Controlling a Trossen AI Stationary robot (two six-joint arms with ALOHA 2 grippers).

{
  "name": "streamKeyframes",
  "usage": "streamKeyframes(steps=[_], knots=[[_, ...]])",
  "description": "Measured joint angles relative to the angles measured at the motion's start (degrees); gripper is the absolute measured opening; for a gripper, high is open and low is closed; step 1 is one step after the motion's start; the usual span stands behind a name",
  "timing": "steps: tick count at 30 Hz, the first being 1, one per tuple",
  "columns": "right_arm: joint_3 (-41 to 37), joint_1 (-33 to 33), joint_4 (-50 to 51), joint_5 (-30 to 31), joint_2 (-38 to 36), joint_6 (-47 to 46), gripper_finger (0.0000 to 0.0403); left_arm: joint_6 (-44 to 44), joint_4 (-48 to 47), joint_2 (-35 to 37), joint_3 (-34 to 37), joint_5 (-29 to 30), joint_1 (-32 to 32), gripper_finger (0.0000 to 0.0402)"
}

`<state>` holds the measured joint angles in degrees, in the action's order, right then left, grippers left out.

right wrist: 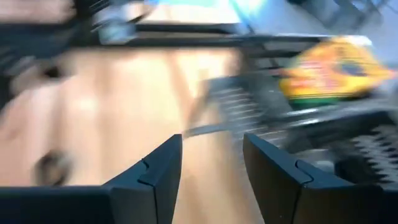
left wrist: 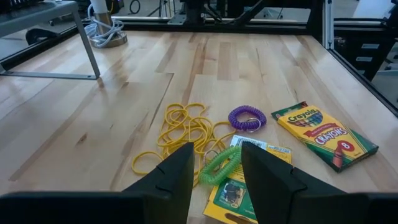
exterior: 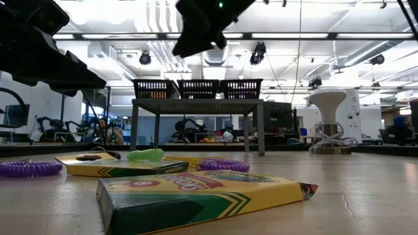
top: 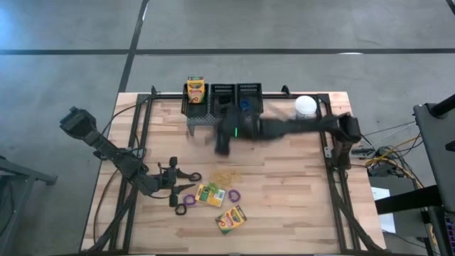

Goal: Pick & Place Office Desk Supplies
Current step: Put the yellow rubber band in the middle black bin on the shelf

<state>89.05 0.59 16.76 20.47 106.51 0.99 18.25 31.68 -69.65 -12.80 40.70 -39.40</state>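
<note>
Light wooden slatted table [top: 284, 185] in a black frame, carrying all items. Right arm, dark, stretched across the far half of the table; its right gripper [right wrist: 211, 171] hangs above the bare wood just in front of the stand, jaws apart with nothing between them. Left arm, dark, lying along the near left side; its left gripper [left wrist: 214, 168] sits low over the table by the loose supplies, jaws open and empty, a green coil showing between the fingertips on the crayon box beyond. Grey perforated metal stand [top: 201, 119] at the far edge, raised on legs. Three small black mesh bins [top: 222, 98] in a row on top of the stand: the left bin holds an upright yellow-and-green crayon box [top: 195, 89], the right bin a blue loop [top: 244, 104]. White lamp-like object [top: 305, 107] just right of the stand. Two flat yellow-and-green crayon boxes on the near table: one [top: 210, 194] beside the left gripper, the other [top: 231, 219] nearer the front edge. Tangle of thin yellow loops [left wrist: 186, 130] just beyond the first flat box. Purple coil loops: one [top: 234, 195] to the right of that box, another [top: 189, 200] to its left. Green coil loop [left wrist: 219, 164] resting on the first flat box.
</note>
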Motion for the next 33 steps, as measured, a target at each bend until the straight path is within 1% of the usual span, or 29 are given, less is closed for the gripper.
streamKeyframes(steps=[4,8,9,11,12,14,16,17,20,22,24,26,28,30,33], knots=[[-7.4,10.4,-7.3,8.2,0.0,0.0,0.0163,0.3,0.0,0.0,0.0,-0.2,0.0,0.0136],[-17.9,18.5,-16.3,17.2,0.1,-5.8,0.0154,0.3,0.0,0.0,0.0,-0.2,0.0,0.0136],[-20.7,19.8,-18.1,18.7,0.1,-7.9,0.0152,0.4,0.0,0.0,0.0,-0.2,0.0,0.0136],[-24.8,20.9,-19.1,18.8,-0.1,-13.4,0.0147,0.4,0.3,0.0,0.0,-0.2,0.0,0.0136],[-26.5,20.8,-18.4,17.5,-0.4,-16.5,0.0145,0.4,0.4,0.0,0.0,-0.2,0.0,0.0136],[-29.0,19.4,-16.4,11.8,-1.2,-21.6,0.014,0.4,0.8,0.0,0.0,-0.2,0.0,0.0136],[-30.8,17.4,-15.8,7.0,-1.5,-23.4,0.0136,0.4,1.3,0.0,0.0,-0.2,0.0,0.0136],[-31.6,16.5,-15.9,6.4,-1.5,-23.7,0.0134,0.4,1.5,0.0,0.0,-0.2,0.0,0.0136],[-33.3,13.4,-15.7,5.3,-1.5,-22.4,0.0128,0.4,1.8,0.0,0.0,-0.2,0.0,0.0136],[-34.3,11.2,-16.8,1.3,-1.5,-20.0,0.0124,0.4,1.9,0.0,0.0,-0.2,0.0,0.0136],[-35.5,9.4,-20.4,-3.1,-1.4,-18.0,0.0119,0.4,2.0,0.0,0.0,-0.2,0.0,0.0136],[-36.3,8.1,-24.3,-7.2,-1.4,-17.2,0.0113,0.5,2.0,0.0,0.0,-0.2,0.0,0.0136],[-36.5,7.1,-25.5,-11.4,-1.4,-17.2,0.0108,0.9,2.0,0.0,0.0,-0.2,0.0,0.0136],[-36.7,6.5,-25.5,-12.9,-0.7,-17.6,0.0105,1.1,2.0,0.0,0.0,-0.2,0.0,0.0136],[-36.5,6.4,-25.9,-12.9,1.0,-17.2,0.0103,1.1,2.0,0.0,0.0,-0.2,0.0,0.0135]])
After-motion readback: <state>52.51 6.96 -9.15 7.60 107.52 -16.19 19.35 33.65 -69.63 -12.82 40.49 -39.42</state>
